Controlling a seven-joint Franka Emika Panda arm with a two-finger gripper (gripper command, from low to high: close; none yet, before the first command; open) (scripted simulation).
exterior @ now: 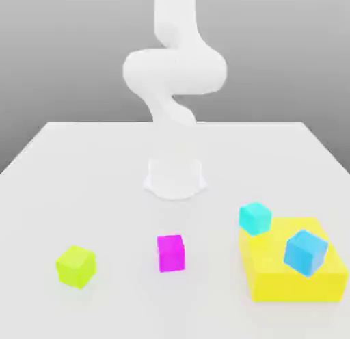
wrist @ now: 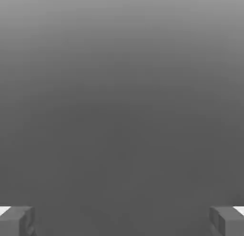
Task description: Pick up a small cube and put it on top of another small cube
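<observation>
A flat, pale, nearly white tabletop spreads across the lower part of the exterior view, smooth and plain, its straight far edge narrower than its near part. Behind it rises a plain grey backdrop, light above and darker toward the table. The smooth white robot arm stands on a white base near the middle of the tabletop's width.

The small matte lime yellow-green cube sits on the tabletop toward the exterior view's left, well apart from the small bright magenta cube near the middle. At the exterior view's right lies a large flat yellow block, with a small cyan cube at its far corner and a small blue cube overlapping it in the picture; whether these two touch the block is hard to tell.

The arm's upper part is cut off by the picture's top edge, and its white surfaces nearly merge with the tabletop. In the hand view, the two-finger gripper is released, its dark fingers spread wide, partly cut off, with only grey between them.
</observation>
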